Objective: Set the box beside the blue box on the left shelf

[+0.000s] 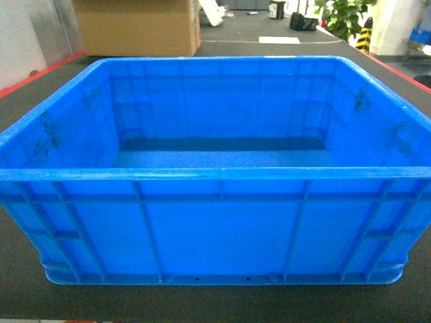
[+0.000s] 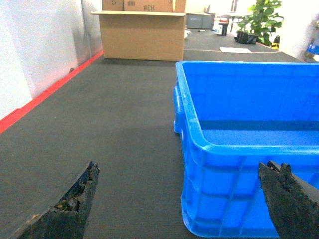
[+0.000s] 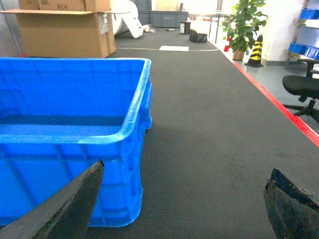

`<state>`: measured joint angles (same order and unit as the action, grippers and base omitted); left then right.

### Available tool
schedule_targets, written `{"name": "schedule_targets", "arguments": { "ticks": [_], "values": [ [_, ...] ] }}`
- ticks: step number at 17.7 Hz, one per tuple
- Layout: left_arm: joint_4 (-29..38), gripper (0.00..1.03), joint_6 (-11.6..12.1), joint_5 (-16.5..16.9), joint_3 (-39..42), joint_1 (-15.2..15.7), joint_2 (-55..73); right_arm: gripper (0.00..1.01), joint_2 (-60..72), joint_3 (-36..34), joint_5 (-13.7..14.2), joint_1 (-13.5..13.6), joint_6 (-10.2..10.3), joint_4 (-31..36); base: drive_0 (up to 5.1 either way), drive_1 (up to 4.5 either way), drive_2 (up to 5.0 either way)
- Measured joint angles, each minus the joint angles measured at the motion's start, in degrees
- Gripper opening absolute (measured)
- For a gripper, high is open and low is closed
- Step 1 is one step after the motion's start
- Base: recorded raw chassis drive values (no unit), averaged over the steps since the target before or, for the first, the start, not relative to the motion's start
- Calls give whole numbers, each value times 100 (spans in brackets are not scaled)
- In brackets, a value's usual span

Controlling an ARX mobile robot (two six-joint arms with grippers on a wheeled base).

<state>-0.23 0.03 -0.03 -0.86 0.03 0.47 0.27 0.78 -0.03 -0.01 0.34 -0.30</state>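
Observation:
The box (image 1: 215, 222), a large bright-blue crate with a thick rim and ribbed walls, stands empty on the dark mat right in front of me. My left gripper (image 2: 180, 167) is open, just short of the box's near left corner (image 2: 194, 149); its right finger (image 2: 289, 199) overlaps the box's front wall. My right gripper (image 3: 187, 168) is open too, by the near right corner (image 3: 129, 149), with its left finger (image 3: 65, 209) in front of the wall. Neither gripper shows in the head view. The left shelf and the other blue box are out of view.
A big cardboard carton (image 1: 138, 27) stands behind the box, to the left. Red floor stripes (image 2: 50, 89) (image 3: 274, 99) border the mat on both sides. Beyond the right stripe are a plant (image 3: 244, 25), a striped cone (image 3: 256, 50) and an office chair (image 3: 304, 89).

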Motion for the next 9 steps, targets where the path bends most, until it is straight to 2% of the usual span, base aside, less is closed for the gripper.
{"name": "schedule_targets", "arguments": {
  "ticks": [3, 4, 5, 6, 9],
  "values": [
    [2, 98, 0, 0, 0, 0, 0, 98, 0, 0, 0, 0, 0, 0, 0, 0, 0],
    [50, 98, 87, -94, 0, -72, 35, 98, 2, 0, -2, -2, 0, -13, 0, 0, 0],
    [328, 98, 221, -203, -2, -190, 219, 98, 94, 11, -144, -26, 4, -87, 0, 0, 0],
    [684, 98, 302, -170, -13, -229, 542, 98, 472, 37, -332, -94, 79, 149, 0, 0, 0],
    [1268, 98, 304, -96, -109, -177, 1248, 98, 1137, 205, -389, -164, 153, 632, 0, 0, 0]
  ]
}}
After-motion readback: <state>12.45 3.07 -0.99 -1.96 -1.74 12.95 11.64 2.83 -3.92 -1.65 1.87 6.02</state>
